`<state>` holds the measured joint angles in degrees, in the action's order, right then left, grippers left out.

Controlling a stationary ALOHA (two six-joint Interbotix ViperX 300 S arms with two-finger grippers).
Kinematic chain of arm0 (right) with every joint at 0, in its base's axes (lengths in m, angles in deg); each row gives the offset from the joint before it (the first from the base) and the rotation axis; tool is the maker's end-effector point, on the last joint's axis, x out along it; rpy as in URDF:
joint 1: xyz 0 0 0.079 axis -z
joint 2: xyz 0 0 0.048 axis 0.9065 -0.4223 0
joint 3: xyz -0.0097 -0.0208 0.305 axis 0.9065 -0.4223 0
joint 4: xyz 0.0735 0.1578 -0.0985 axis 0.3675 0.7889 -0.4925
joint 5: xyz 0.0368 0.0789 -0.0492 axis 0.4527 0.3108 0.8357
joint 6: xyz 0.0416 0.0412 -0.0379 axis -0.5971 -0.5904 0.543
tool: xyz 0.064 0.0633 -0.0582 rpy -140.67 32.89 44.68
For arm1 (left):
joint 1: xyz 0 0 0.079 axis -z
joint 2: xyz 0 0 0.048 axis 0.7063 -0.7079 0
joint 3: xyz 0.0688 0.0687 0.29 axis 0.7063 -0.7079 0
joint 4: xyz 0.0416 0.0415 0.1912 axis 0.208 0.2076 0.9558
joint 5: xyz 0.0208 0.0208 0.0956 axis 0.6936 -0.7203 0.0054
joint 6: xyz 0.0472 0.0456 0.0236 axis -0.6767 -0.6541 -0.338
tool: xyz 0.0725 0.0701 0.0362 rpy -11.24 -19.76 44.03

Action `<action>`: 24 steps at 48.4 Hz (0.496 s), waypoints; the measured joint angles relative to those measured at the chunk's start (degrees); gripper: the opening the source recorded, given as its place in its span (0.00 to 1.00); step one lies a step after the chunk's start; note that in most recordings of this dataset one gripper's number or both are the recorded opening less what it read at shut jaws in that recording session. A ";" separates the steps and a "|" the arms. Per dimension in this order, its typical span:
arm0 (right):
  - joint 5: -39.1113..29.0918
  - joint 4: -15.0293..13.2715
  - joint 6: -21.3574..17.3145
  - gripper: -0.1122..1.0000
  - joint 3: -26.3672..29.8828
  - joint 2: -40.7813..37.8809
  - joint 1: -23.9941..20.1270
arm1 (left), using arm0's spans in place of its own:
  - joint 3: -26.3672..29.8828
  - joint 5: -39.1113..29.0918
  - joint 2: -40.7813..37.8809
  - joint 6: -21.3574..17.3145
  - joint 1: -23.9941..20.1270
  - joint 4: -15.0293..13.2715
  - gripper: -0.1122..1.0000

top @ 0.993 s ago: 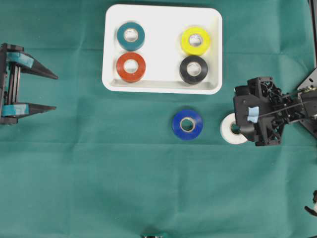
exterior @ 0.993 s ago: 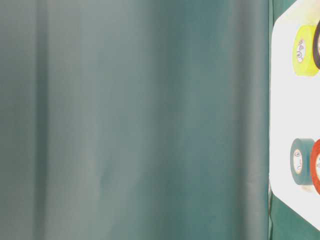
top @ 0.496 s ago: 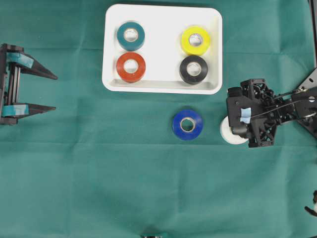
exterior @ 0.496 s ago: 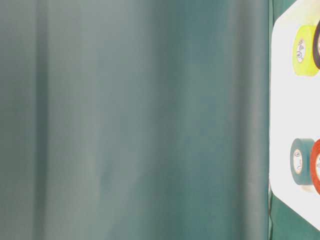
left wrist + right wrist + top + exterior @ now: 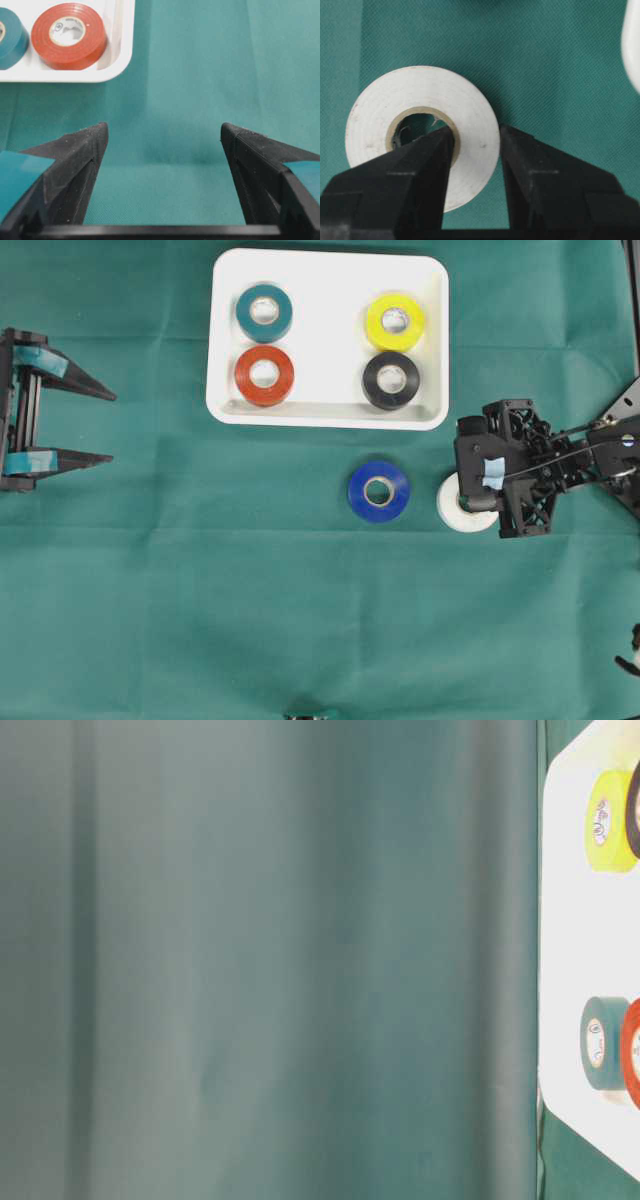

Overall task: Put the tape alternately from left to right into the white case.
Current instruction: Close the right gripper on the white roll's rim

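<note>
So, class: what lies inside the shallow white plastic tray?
The shallow white plastic tray holds four rolls: teal tape roll, red tape roll, yellow tape roll, black tape roll. The tray floor beneath each is hidden.

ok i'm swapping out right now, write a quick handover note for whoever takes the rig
Right gripper: shut on the white tape roll, one finger through its core, the other outside the ring wall. The roll lies on the green cloth, below the white case's right corner.
Left gripper: open, empty, parked at the left edge.
Done: teal roll, red roll, yellow roll and black roll are in the case.
Left: white roll into the case, then the blue roll, which lies on the cloth.
</note>
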<state>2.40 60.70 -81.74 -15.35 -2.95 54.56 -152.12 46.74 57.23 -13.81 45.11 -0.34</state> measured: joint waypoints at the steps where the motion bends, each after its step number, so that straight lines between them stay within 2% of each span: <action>1: -0.09 0.09 0.00 0.11 0.09 0.00 0.09 | 0.00 0.00 0.00 0.00 0.00 0.00 0.91; 11: -2.72 0.79 -0.70 0.11 2.29 1.58 0.09 | 0.00 0.00 0.00 0.00 0.00 0.00 0.91; 24: -14.50 1.41 -2.37 0.11 7.29 6.50 0.09 | 0.09 0.00 0.09 0.00 0.00 0.00 0.91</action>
<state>-12.10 62.11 -84.11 -8.06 3.55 54.65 -152.03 46.74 57.32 -13.81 45.11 -0.34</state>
